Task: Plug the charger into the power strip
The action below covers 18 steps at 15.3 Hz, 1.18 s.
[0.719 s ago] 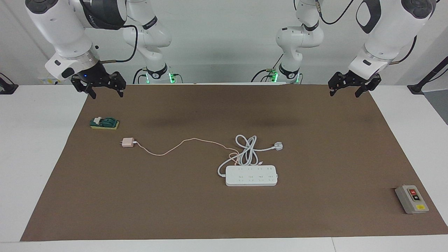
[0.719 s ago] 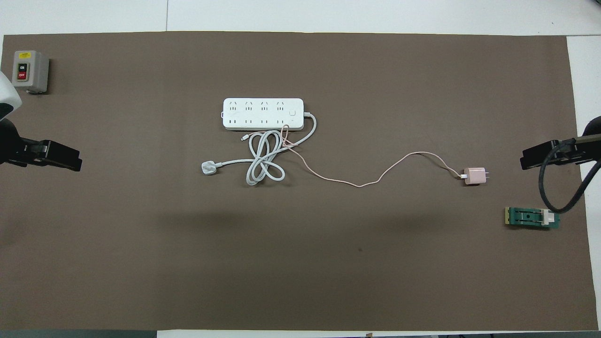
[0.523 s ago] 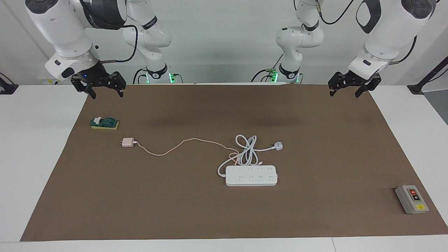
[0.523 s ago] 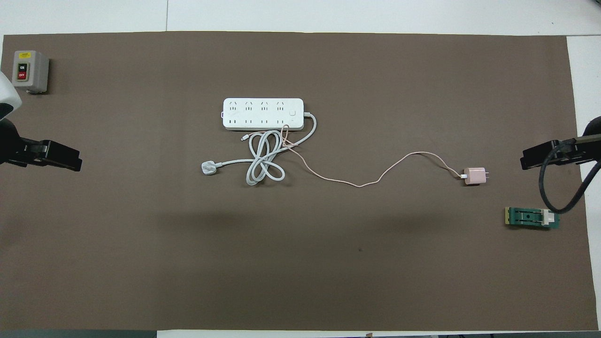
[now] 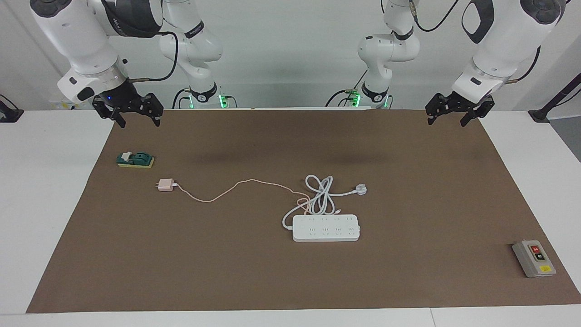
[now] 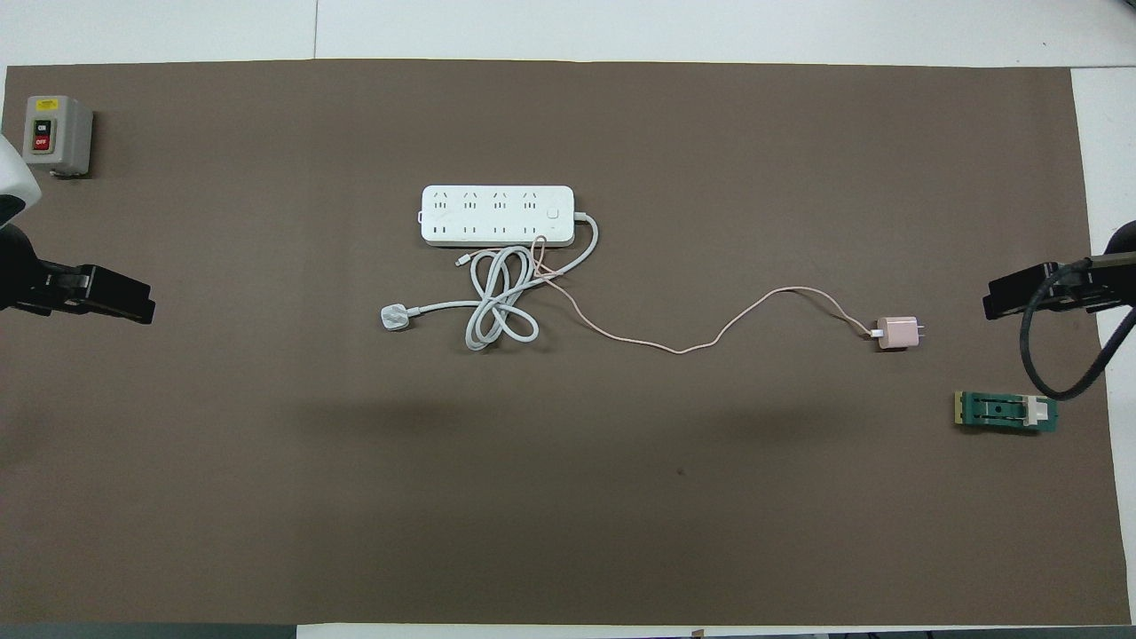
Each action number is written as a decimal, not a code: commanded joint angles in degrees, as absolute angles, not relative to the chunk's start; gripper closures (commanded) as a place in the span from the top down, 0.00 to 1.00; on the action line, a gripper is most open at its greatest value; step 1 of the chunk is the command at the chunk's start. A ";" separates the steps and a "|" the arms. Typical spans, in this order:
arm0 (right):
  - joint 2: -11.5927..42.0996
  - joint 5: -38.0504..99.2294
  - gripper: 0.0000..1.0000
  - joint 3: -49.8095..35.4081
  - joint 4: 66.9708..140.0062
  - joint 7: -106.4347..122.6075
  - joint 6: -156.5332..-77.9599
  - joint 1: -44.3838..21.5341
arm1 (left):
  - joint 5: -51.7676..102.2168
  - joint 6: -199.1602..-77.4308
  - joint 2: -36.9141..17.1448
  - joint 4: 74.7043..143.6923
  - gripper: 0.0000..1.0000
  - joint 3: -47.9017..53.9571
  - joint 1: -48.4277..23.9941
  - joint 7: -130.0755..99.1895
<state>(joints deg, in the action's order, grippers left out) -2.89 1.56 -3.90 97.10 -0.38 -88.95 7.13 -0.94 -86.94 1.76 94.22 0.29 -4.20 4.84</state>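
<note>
The pale pink charger (image 5: 165, 185) lies on the brown mat toward the right arm's end, prongs pointing at that end; it also shows in the overhead view (image 6: 897, 333). Its thin pink cable (image 5: 213, 197) runs to the white cord coil. The white power strip (image 5: 326, 228) lies flat mid-table, sockets up, also in the overhead view (image 6: 497, 215). My right gripper (image 5: 138, 121) hangs open and empty in the air above the middle of the mat's right edge, apart from the charger. My left gripper (image 5: 446, 121) hangs open and empty over the left arm's end of the mat.
The strip's thick white cord (image 5: 320, 195) is coiled just nearer the robots than the strip, ending in a white three-pin plug (image 5: 361, 189). A green-and-yellow block (image 5: 135, 160) lies near the charger. A grey button box (image 5: 534, 258) sits at the mat's corner.
My right gripper has barely moved. The left gripper, charger and power strip have not moved.
</note>
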 commanded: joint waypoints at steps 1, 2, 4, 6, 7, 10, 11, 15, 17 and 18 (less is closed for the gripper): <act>-3.08 5.96 1.00 -4.22 99.93 -11.56 -89.30 9.22 | -0.62 -86.48 2.99 95.18 1.00 0.35 -3.87 5.10; -2.29 7.46 1.00 -4.22 100.19 -15.78 -89.12 10.45 | -0.62 -86.48 2.99 95.10 1.00 0.35 -3.87 5.10; 0.25 10.45 1.00 -4.22 100.72 -20.46 -88.42 13.26 | -0.62 -86.48 2.99 95.19 1.00 0.35 -3.87 5.10; 2.63 13.26 1.00 -4.22 101.77 -24.68 -88.16 16.16 | -0.62 -86.48 2.99 95.10 1.00 0.35 -3.87 5.10; 3.77 15.01 1.00 -4.13 102.47 -26.52 -88.24 17.48 | -0.62 -86.48 2.99 95.10 1.00 0.35 -3.87 5.10; 8.07 18.88 1.00 -4.13 102.92 -31.18 -88.24 21.17 | -0.62 -86.48 2.99 95.10 1.00 0.35 -3.87 5.10; 8.69 20.72 1.00 -4.13 103.88 -33.29 -88.59 22.40 | -0.62 -86.48 2.99 95.18 1.00 0.35 -3.95 5.10; 10.44 27.14 1.00 -4.04 107.40 -41.21 -91.49 24.43 | -0.62 -86.48 2.99 95.10 1.00 0.35 -3.87 5.10; 13.17 29.00 1.00 -3.96 107.40 -41.75 -92.37 26.01 | -0.62 -86.48 2.99 95.10 1.00 0.35 -3.87 5.10; 15.01 30.05 1.00 -3.78 107.32 -41.75 -92.55 26.97 | -0.62 -86.48 2.99 95.10 1.00 0.35 -3.87 5.10</act>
<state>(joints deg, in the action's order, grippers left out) 12.19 27.26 -3.43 106.93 -40.88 -91.40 24.62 -0.94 -86.94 1.76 94.22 0.29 -4.20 4.84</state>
